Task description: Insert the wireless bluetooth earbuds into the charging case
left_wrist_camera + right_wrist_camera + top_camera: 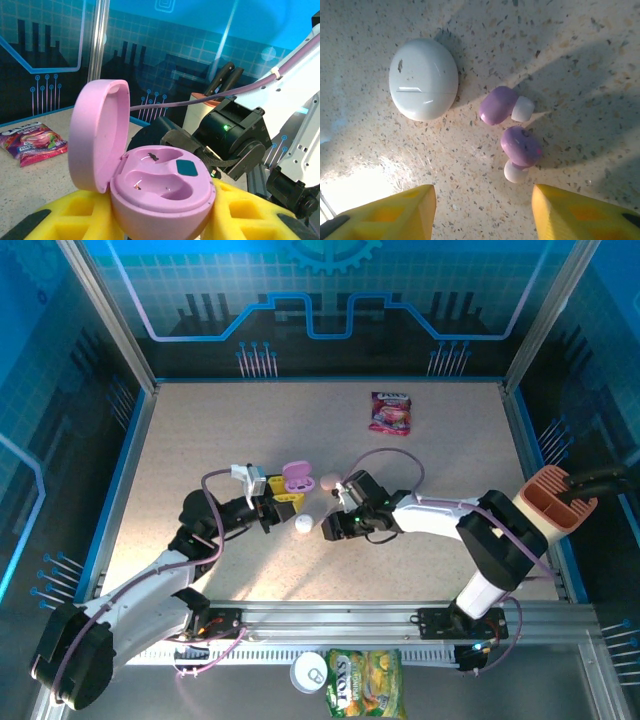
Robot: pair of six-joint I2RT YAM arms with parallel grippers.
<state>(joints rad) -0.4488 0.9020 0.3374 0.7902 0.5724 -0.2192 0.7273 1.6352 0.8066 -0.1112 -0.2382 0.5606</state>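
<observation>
My left gripper [283, 498] is shut on the pink charging case [162, 192], its yellow fingers [75, 215] pressing on both sides of the base. The lid [95, 132] stands open and both wells are empty. Seen from above, the case [295, 476] sits left of the table's middle. Two purple wireless bluetooth earbuds with white tips [504, 106] [520, 149] lie side by side on the table. My right gripper [482, 212] hovers open over the table, and the nearer bud lies just beyond its fingertips. Nothing is between its fingers [395, 215].
A closed white case [423, 80] [303, 524] lies left of the buds. A small pinkish-brown case [329, 481] sits by the open one. A snack packet [390, 412] lies at the back. An orange tool holder [556, 498] stands at right. A can [310, 672] and a bag [365, 682] lie below the front rail.
</observation>
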